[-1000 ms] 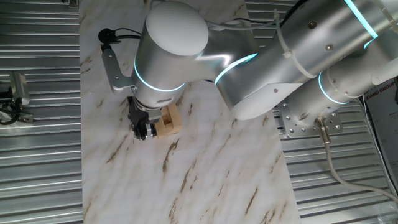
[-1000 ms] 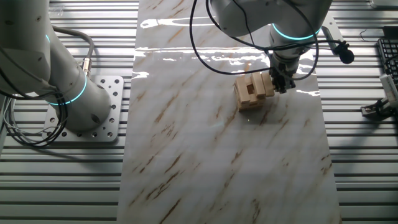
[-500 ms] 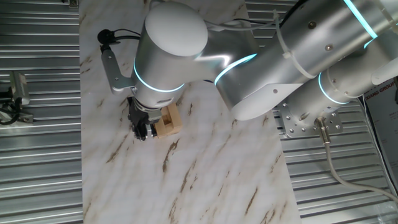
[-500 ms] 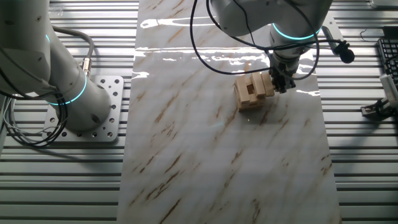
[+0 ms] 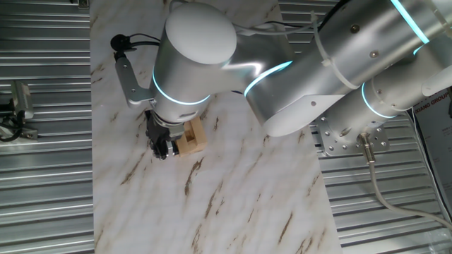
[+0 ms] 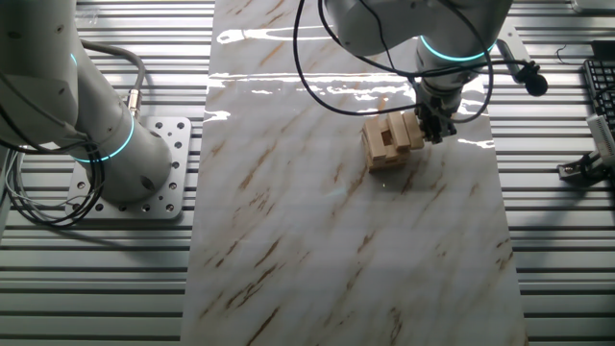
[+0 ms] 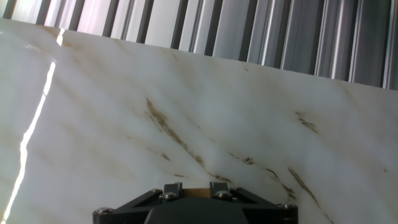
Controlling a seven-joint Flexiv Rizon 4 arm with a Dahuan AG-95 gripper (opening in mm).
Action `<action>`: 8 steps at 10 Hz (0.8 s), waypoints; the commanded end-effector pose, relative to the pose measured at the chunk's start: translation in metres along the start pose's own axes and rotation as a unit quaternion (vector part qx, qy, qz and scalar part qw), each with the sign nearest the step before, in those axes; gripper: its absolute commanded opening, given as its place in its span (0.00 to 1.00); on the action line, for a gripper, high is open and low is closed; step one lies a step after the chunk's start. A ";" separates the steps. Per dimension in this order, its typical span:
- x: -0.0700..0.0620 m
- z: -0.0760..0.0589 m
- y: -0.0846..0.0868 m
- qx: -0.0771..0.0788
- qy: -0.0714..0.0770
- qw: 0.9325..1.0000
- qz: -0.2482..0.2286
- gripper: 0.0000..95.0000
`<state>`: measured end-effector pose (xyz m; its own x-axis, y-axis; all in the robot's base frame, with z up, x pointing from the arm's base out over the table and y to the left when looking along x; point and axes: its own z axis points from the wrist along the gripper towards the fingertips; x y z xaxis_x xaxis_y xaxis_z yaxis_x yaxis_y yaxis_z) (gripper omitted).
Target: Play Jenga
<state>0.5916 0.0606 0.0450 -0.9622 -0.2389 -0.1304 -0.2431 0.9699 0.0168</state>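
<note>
White marble-veined desk [image 6: 317,240] under everything. Small stack of light tan wooden Jenga blocks [image 6: 388,140] near the middle of its width, a gap visible from both fixed views. Black two-finger tool [image 5: 161,143] pressed against the stack's side; grip state impossible to tell.

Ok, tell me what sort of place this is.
Probably a robotics lab test bench, not a home. A white marble-patterned board lies on a ribbed metal surface, a silver robot arm works over a small stack of tan wooden blocks, and a second arm's base is bolted alongside.
</note>
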 end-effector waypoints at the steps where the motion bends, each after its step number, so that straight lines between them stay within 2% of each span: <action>1: 0.000 0.000 0.000 0.000 0.001 1.000 -0.002 0.00; 8: 0.003 0.000 0.000 -0.001 0.000 1.000 -0.004 0.00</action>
<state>0.5878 0.0595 0.0453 -0.9601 -0.2474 -0.1305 -0.2517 0.9677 0.0169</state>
